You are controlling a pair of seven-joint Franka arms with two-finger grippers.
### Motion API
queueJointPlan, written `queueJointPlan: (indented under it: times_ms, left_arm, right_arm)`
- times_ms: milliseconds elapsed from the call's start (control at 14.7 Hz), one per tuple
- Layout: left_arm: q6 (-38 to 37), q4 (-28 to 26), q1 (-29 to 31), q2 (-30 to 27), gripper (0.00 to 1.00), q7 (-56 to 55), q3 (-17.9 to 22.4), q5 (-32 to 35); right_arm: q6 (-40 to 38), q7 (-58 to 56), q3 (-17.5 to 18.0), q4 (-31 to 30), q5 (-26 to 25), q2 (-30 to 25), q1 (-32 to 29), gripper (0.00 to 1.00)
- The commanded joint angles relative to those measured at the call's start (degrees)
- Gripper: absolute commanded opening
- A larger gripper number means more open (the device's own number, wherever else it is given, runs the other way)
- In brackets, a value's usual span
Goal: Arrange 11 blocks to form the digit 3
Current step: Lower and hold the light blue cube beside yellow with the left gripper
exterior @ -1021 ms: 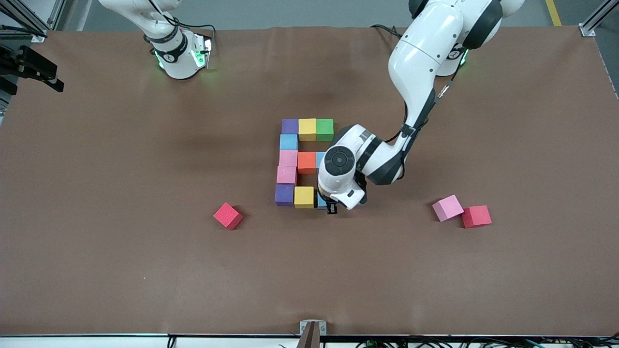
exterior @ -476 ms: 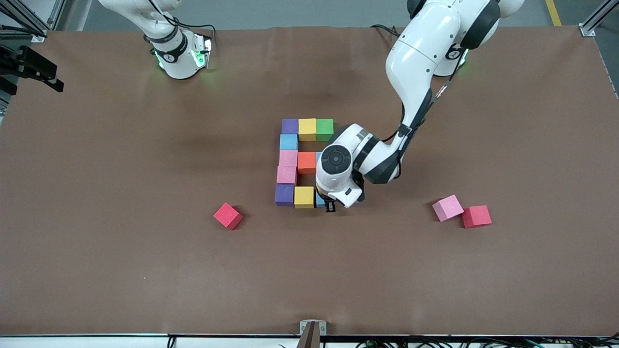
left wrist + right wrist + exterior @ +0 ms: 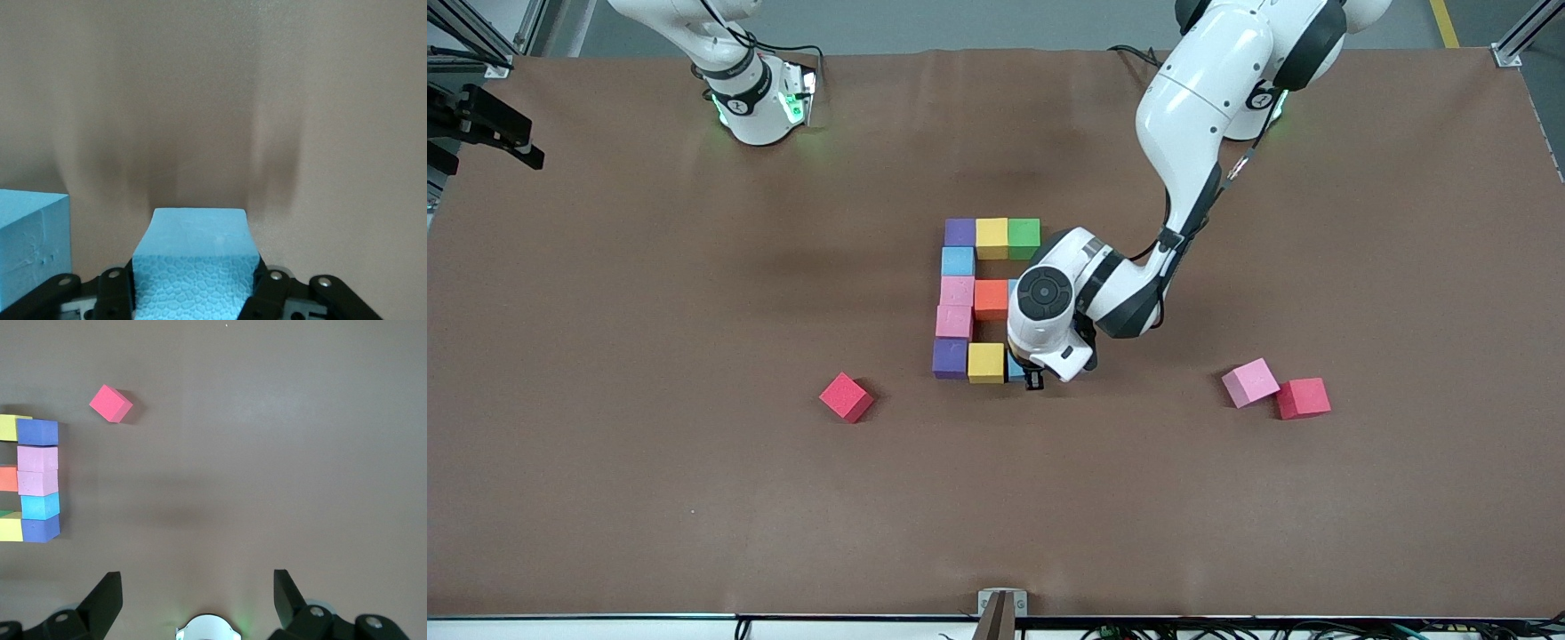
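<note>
A light blue block, soft, light foam best pinched by opposite flat faces, is held clamped in the left gripper beside the yellow block, mid-table, while the right gripper waits open.

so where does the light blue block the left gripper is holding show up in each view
Front view: light blue block, a sliver beside the yellow block, under the left gripper.
Left wrist view: the block squeezed between the fingers, low in the middle.
Right wrist view: not in it.
Shared landmark: the brown table, also and.
</note>
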Motion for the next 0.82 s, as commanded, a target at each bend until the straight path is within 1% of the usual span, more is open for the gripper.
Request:
queueJointPlan:
  times_ms: [0,476,544,612,681,749]
  left_arm:
    - [1.1,0.5,-0.8,0.6,0.04,-1.1,0.8,0.8]
    - [2.5,0.5,-0.8,0.9,0.05,-0.9,0.8,0.8]
    - [2.5,0.5,-0.8,0.9,0.06,-0.8,0.8,0.8]
    - [2.5,0.5,-0.8,0.9,0.13,-0.8,0.8,0.8]
    - [2.5,0.5,-0.7,0.9,0.23,-0.7,0.7,0.8]
    - [2.5,0.5,-0.7,0.9,0.39,-0.6,0.8,0.8]
  right_arm:
    - [0.4,-0.4,-0.2,-1.1,0.4,-1.3,0.0,1.0]
    - [0.4,-0.4,-0.2,-1.1,0.4,-1.3,0.0,1.0]
    - [0.4,-0.4,-0.2,-1.1,0.4,-1.3,0.0,1.0]
    - [0.4,-0.4,-0.2,-1.1,0.4,-1.3,0.0,1.0]
    - [0.4,-0.4,-0.2,-1.1,0.4,-1.3,0.0,1.0]
    - [0.4,-0.4,-0.2,-1.1,0.4,-1.3,0.0,1.0]
